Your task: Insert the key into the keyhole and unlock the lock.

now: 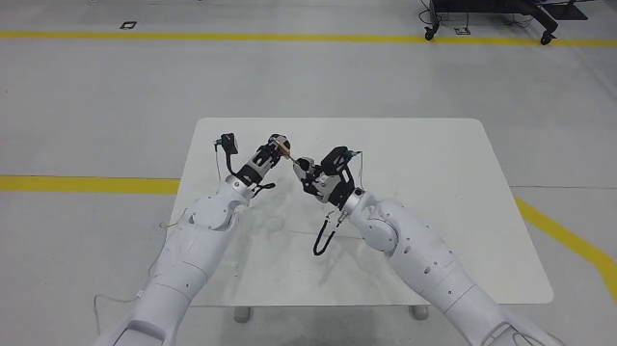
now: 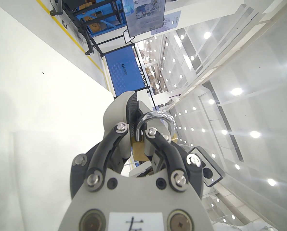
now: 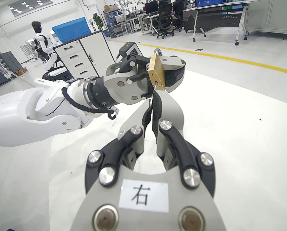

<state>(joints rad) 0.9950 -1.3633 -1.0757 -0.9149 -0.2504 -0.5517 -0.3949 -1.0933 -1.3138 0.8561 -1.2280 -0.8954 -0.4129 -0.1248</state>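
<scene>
Two arms met above the far-left part of the white table [image 1: 434,153] in the top view. The left gripper [image 1: 281,146] and the right gripper [image 1: 303,166] pointed at each other, tips almost touching. A small tan lock [image 1: 286,152] sat at the left gripper's tip, held clear of the tabletop.

From the left wrist view, the left gripper [image 2: 137,121] was clamped on the brass lock [image 2: 140,149], its fingers pinched on one leg of the shackle. The silver shackle [image 2: 155,117] curved over the right-hand finger. Whether the shackle was latched could not be told.

From the right wrist view, the right gripper [image 3: 153,104] had its fingers pressed together on the key [image 3: 155,87], whose head lay hidden between the black pads. Just a thin stretch of metal blade showed past the fingertips. That blade ran up to the keyhole [image 3: 157,83] in the bottom face of the lock [image 3: 155,70]. Its tip was at the hole, though how far in it sat could not be told. The left gripper [image 3: 166,69] gripped the lock from the side, with the bottom face turned toward the right gripper. Both were in the air above the table [image 3: 230,121].
</scene>
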